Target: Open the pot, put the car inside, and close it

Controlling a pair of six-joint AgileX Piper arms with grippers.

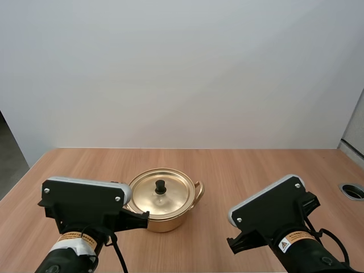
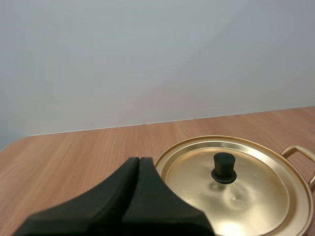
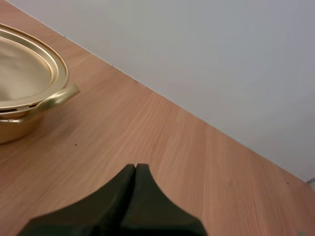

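Note:
A golden pot (image 1: 164, 200) stands on the wooden table, its lid (image 2: 231, 184) on and a black knob (image 2: 224, 167) at the lid's middle. One side handle (image 3: 55, 99) sticks out toward the right. My left gripper (image 2: 139, 161) hovers just short of the pot's near-left rim, fingers pressed together as one dark wedge with nothing held. My right gripper (image 3: 135, 168) is shut too, over bare table to the right of the pot. In the high view the pot sits between the two arm housings, closer to the left one (image 1: 85, 200).
The wooden table (image 1: 239, 170) runs back to a plain white wall. A round grommet hole (image 1: 354, 190) sits at the table's right edge. Bare wood lies between the pot and the right arm (image 1: 276, 213).

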